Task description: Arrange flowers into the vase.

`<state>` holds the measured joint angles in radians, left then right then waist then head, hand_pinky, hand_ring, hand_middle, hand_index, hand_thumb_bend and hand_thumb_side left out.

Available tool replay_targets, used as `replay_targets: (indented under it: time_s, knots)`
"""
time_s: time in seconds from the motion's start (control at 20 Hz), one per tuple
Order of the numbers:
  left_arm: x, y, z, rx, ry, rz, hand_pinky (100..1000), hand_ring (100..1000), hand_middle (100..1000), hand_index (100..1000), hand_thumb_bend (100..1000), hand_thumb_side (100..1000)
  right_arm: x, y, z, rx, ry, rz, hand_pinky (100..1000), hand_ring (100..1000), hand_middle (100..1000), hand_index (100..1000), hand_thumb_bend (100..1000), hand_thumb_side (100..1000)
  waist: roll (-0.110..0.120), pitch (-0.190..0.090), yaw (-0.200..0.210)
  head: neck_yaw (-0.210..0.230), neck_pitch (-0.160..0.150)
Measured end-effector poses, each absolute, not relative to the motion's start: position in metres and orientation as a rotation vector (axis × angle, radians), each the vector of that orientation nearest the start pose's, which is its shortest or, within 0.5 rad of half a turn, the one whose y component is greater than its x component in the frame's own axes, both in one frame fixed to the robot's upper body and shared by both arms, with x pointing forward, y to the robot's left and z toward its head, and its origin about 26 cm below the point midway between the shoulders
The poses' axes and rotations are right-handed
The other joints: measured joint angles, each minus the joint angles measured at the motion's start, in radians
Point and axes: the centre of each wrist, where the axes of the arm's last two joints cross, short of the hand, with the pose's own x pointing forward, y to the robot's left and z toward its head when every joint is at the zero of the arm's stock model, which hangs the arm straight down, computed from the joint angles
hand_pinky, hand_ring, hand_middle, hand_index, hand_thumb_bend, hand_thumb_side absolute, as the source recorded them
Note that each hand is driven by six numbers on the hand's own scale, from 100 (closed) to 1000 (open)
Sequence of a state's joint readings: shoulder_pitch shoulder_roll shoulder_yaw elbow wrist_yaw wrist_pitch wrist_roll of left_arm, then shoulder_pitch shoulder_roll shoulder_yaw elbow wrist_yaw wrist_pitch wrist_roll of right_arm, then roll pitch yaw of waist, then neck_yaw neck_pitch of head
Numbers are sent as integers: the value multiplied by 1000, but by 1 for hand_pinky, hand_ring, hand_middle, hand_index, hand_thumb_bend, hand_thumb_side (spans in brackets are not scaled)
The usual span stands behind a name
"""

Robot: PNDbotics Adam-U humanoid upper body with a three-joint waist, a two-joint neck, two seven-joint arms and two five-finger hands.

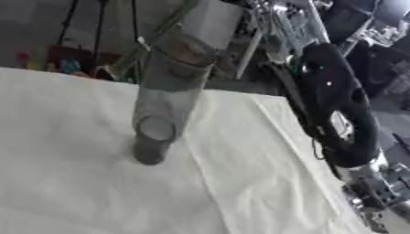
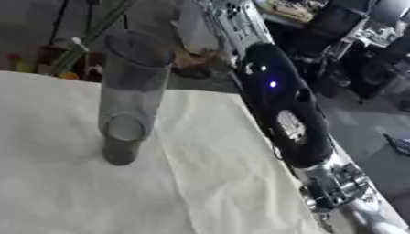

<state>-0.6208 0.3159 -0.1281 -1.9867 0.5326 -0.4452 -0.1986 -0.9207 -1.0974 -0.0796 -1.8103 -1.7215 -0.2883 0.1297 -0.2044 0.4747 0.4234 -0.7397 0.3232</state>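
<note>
A tall clear glass vase (image 1: 164, 103) stands on the white cloth (image 1: 88, 183), its mouth leaning toward the top of the view. A thin green stem (image 2: 94, 32) runs slantwise past the left of the vase's rim up to the top edge. Whether its lower end is inside the glass I cannot make out. My right arm (image 1: 340, 114), black with silver joints, rises along the table's right side. Its hand (image 1: 271, 18) shows only as a blurred silver shape near the top, to the right of the vase's mouth. My left hand is nowhere in either view.
The cloth's right edge (image 1: 296, 141) runs close under my right arm. Beyond the far edge stand colourful items (image 1: 60, 61) on the left, dark chairs and clutter (image 2: 352, 41) on the right. The cloth has a long crease (image 1: 204, 173) to the right of the vase.
</note>
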Motion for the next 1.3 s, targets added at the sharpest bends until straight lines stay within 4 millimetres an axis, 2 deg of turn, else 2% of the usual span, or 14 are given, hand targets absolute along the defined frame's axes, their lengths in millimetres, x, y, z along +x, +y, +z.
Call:
replay_targets:
  time_s: [0.9, 1.15, 1.2, 1.25, 1.3]
  knots:
    - [312, 192, 279, 944, 3096, 550, 773, 753, 844, 929, 100, 850, 259, -328, 464, -1548, 3028, -356, 100, 100, 100, 100, 417, 356, 17, 14, -12, 0, -9]
    - [312, 193, 278, 946, 3100, 553, 772, 752, 842, 929, 100, 846, 259, -331, 466, -1562, 3042, -301, 100, 100, 100, 100, 391, 352, 17, 8, -22, 0, -7]
    - [312, 193, 277, 949, 3104, 550, 772, 751, 842, 929, 100, 920, 258, -332, 467, -1561, 3039, -276, 100, 100, 100, 100, 653, 377, 17, 0, -25, 0, -2]
    - [312, 193, 277, 952, 3106, 548, 772, 751, 841, 929, 100, 846, 257, -334, 469, -1552, 3033, -253, 100, 100, 100, 100, 385, 347, 17, -10, -28, 0, 2]
    - [312, 194, 276, 954, 3109, 546, 772, 751, 841, 929, 100, 846, 255, -336, 472, -1532, 3026, -229, 100, 100, 100, 100, 382, 347, 17, -23, -32, 0, 6]
